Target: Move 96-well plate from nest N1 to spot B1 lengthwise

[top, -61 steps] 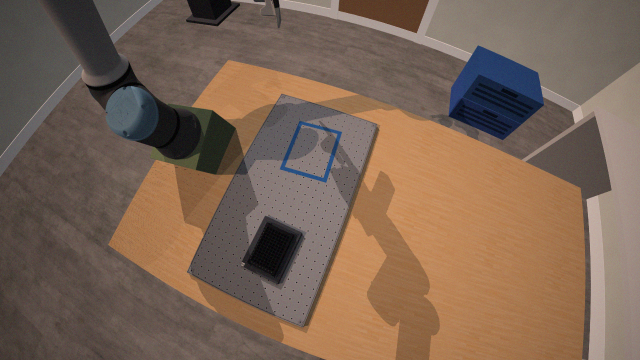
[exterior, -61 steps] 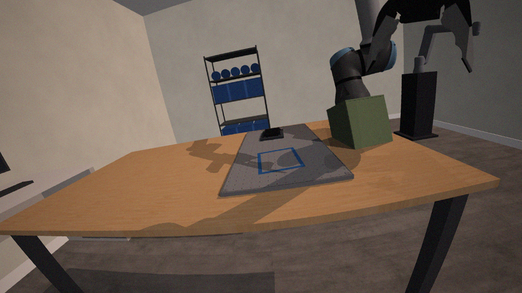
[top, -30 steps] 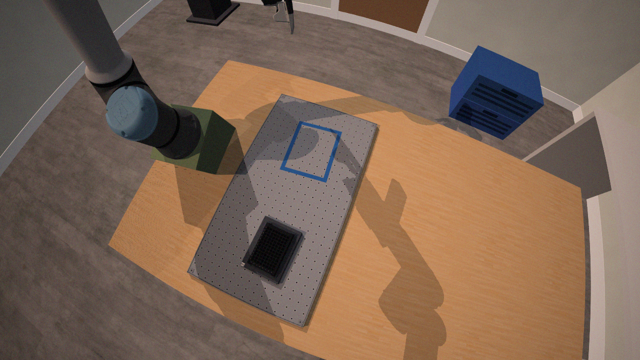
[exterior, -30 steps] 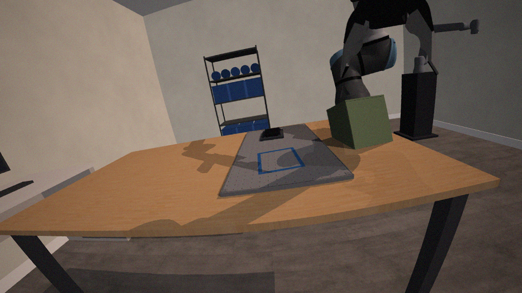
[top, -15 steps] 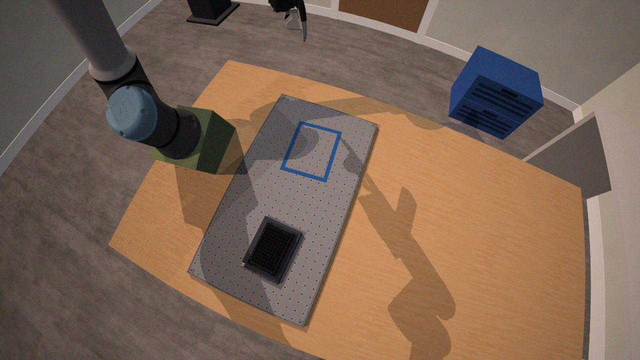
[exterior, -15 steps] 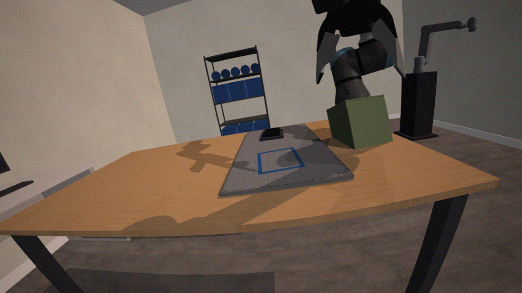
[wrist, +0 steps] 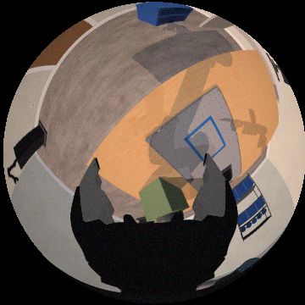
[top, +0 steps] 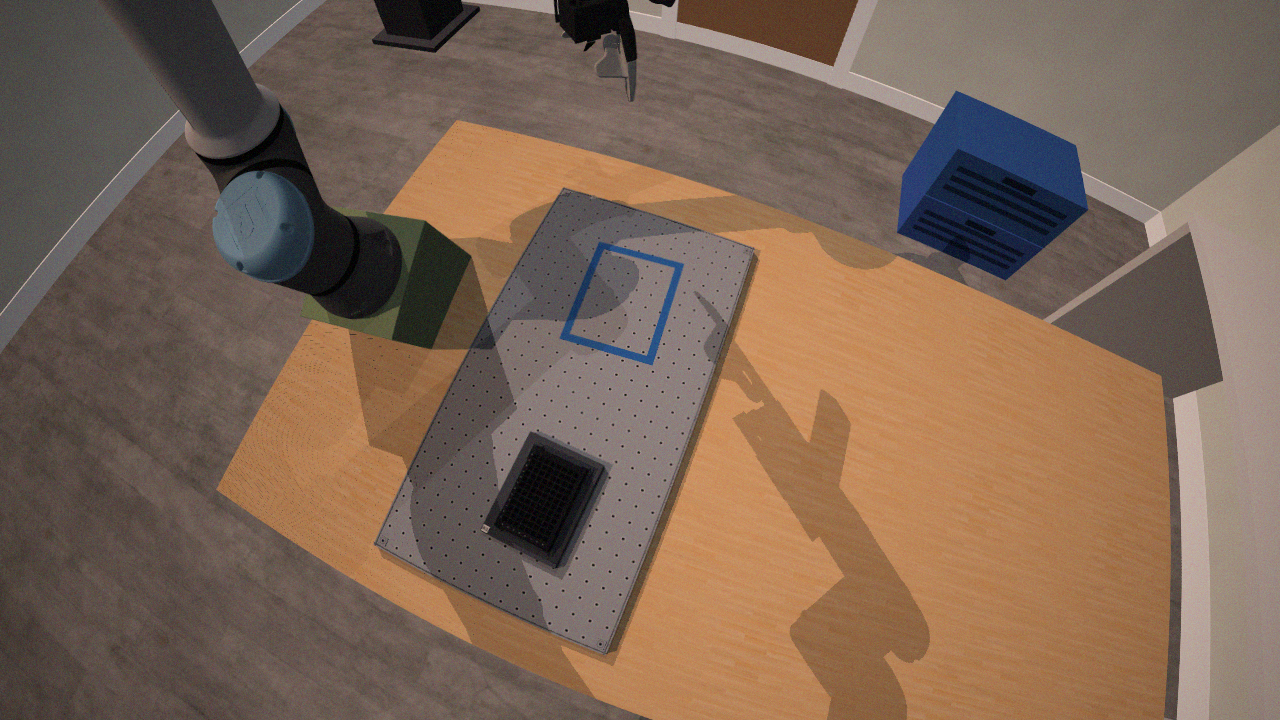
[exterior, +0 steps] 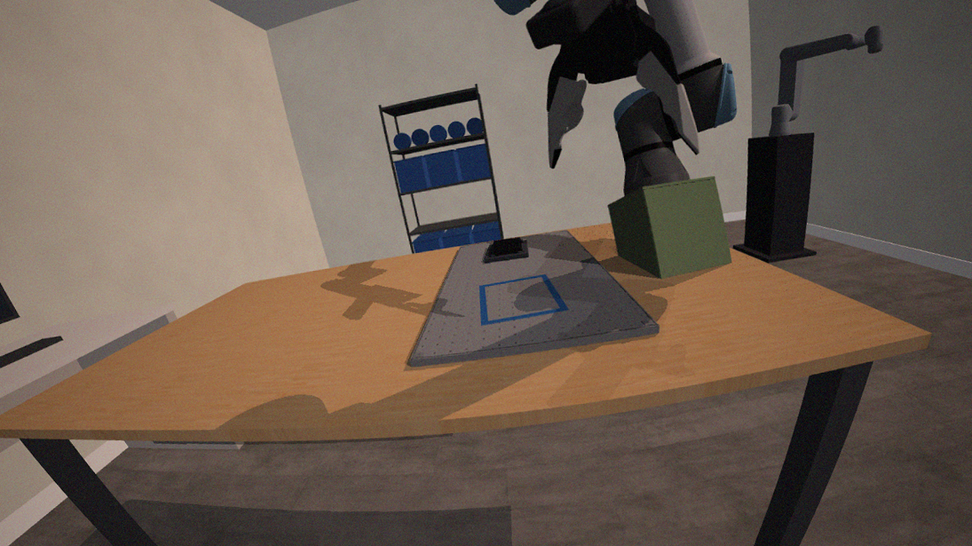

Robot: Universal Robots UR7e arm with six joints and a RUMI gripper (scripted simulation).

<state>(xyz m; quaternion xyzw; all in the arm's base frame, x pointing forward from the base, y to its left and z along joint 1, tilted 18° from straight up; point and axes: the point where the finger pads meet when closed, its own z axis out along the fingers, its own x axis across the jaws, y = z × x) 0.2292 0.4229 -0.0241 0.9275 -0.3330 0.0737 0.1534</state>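
The black 96-well plate [top: 544, 499] [exterior: 505, 248] sits in the dark plate nest [top: 597, 474] at one end of the grey perforated board [top: 626, 429] [exterior: 464, 337]. The blue taped outline [top: 640, 254] [exterior: 523, 316] [wrist: 196, 128] is on the board's other end, with nothing inside it. My gripper [top: 617, 76] [exterior: 624, 155] [wrist: 151, 156] is open and empty. It hangs high in the air, off the table's edge, near the outline end of the board and far from the plate.
The arm's green base block [top: 429, 286] [exterior: 669, 225] [wrist: 163, 198] stands on the wooden table [top: 895, 402] beside the board. A blue cabinet [top: 993, 183] and a black stand [exterior: 777, 195] are on the floor. A shelf rack [exterior: 444, 171] is at the back wall.
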